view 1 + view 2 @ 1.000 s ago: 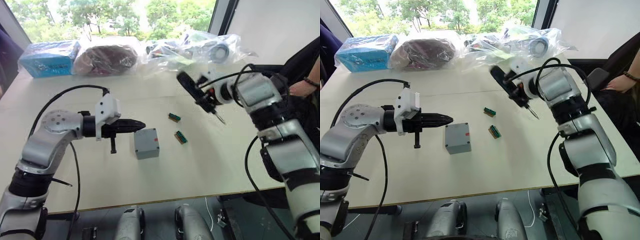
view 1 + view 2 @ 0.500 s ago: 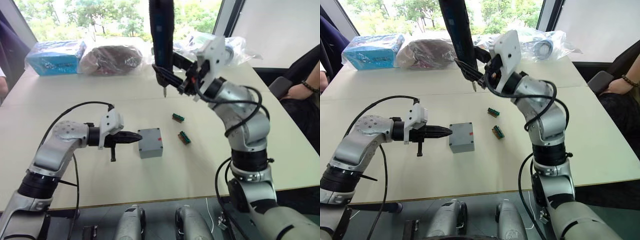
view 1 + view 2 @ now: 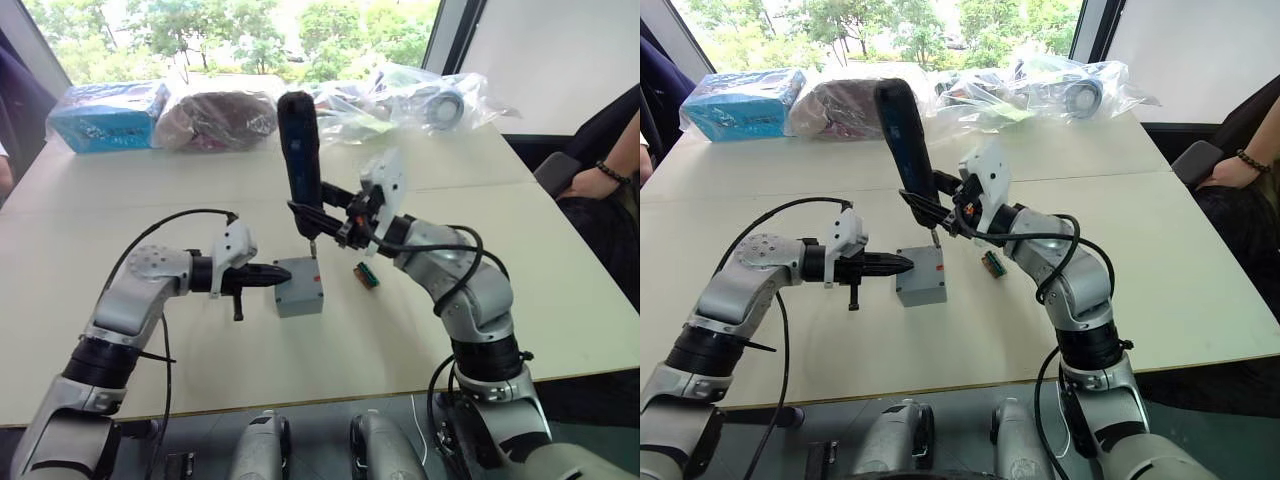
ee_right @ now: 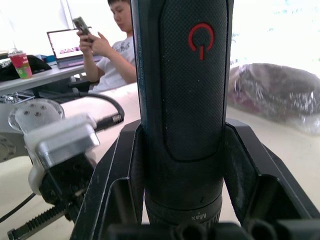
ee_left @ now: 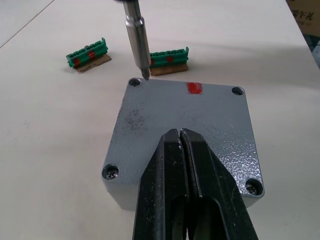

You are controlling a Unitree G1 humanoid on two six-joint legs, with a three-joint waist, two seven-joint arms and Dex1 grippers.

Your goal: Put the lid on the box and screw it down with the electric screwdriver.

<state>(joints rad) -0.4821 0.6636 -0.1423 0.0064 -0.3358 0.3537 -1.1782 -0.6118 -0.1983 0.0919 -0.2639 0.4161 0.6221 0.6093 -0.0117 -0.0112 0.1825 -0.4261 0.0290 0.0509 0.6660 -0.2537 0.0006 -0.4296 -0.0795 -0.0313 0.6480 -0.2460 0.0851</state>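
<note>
grey speckled metal, the small square lid [image 5: 185, 132] sits on top of the deeper grey box [image 3: 300, 297], a tiny red mark near one edge and a screw head at each of its four corners. the box rests on the pale counter [image 3: 120, 330] between the two arms.

the left tool [image 5: 181, 145] has its two black fingers pressed together with nothing between them; their tips lie over the lid's near edge, though whether they touch it cannot be told. in the head views this tool points sideways at the box's side.

the right tool [image 3: 325, 220] is closed on the slim black cylindrical electric screwdriver [image 3: 299, 160], its fingers clamped on either side of the lower body. the screwdriver stands nearly upright above the box, tilted a little, with a red power symbol on its textured grip in the right wrist view. its thin metal bit [image 5: 138, 40] comes down just above the screw at one far corner of the lid, opposite the left tool; contact with the screw cannot be told.

two small green-gold connector pieces [image 5: 169, 58] lie on the counter just beyond the box, past the bit. clear plastic bags [image 3: 420, 95], a dark bundle in plastic and a blue packet [image 3: 105, 115] lie along the counter's far edge, well apart from both tools. a person holding a phone [image 4: 107, 45] sits in the background of the right wrist view.
</note>
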